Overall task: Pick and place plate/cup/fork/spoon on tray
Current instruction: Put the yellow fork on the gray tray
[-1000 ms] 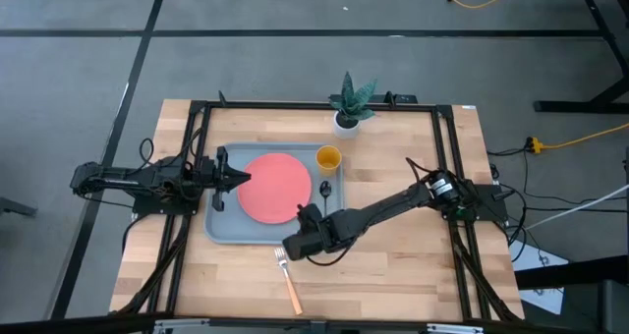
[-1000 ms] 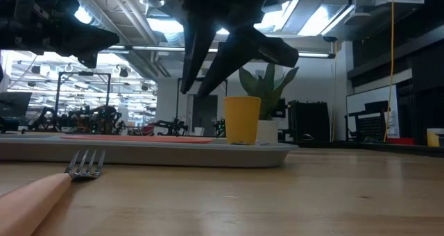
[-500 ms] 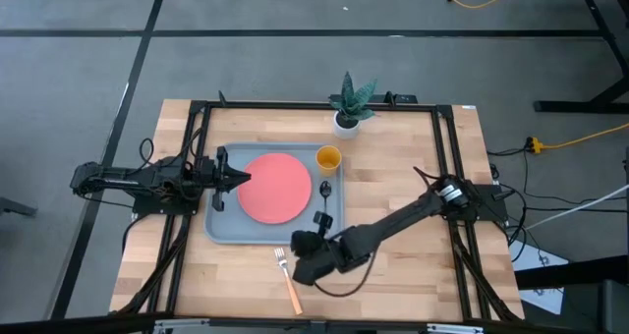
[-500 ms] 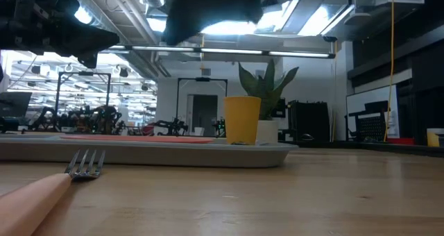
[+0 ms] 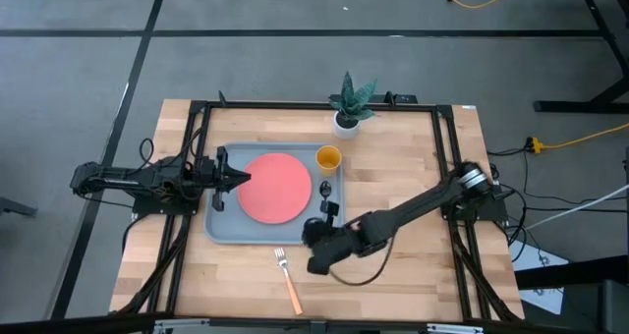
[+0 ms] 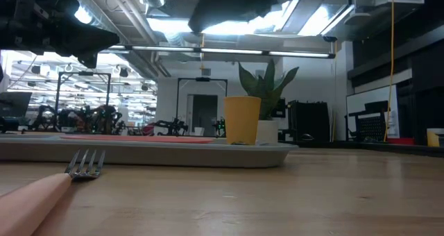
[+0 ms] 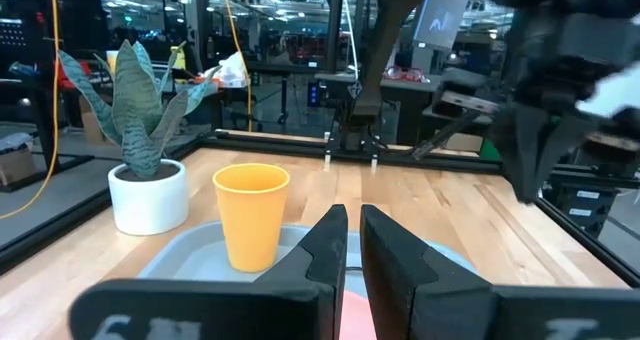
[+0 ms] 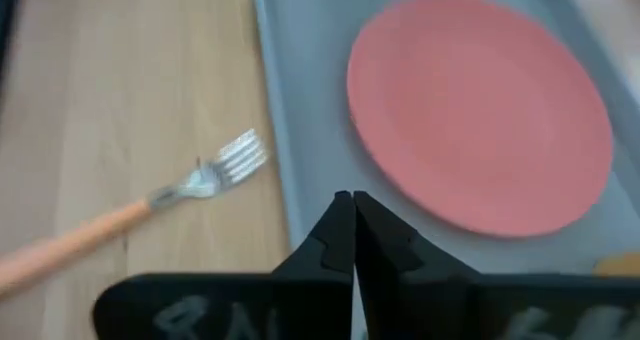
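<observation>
From above, the tray [image 5: 222, 226] sat on the desk [image 5: 413, 275] with the plate [image 5: 275, 188] in its middle. The cup [image 5: 328, 158] stood in the tray's far right corner, and the spoon [image 5: 325, 190] lay just beside the plate. The fork [image 5: 287, 280] lay on the desk, just in front of the tray and off it.

The right end effector [image 5: 316, 258] hung over the desk near the tray's front right corner, close to the fork. The right wrist view showed its fingers [image 8: 345, 235]: they were pressed together with nothing between them, above the tray's front rim, with the fork's tines nearby.

The left end effector [image 5: 242, 178] waited at the tray's left side, by the plate's edge. The left wrist view showed its fingers [image 7: 328, 242] almost touching and holding nothing, pointing toward the cup, with a potted plant [image 7: 145, 150] beside it.

The low view showed the cup standing upright, and the fork's tines resting on the desk.
</observation>
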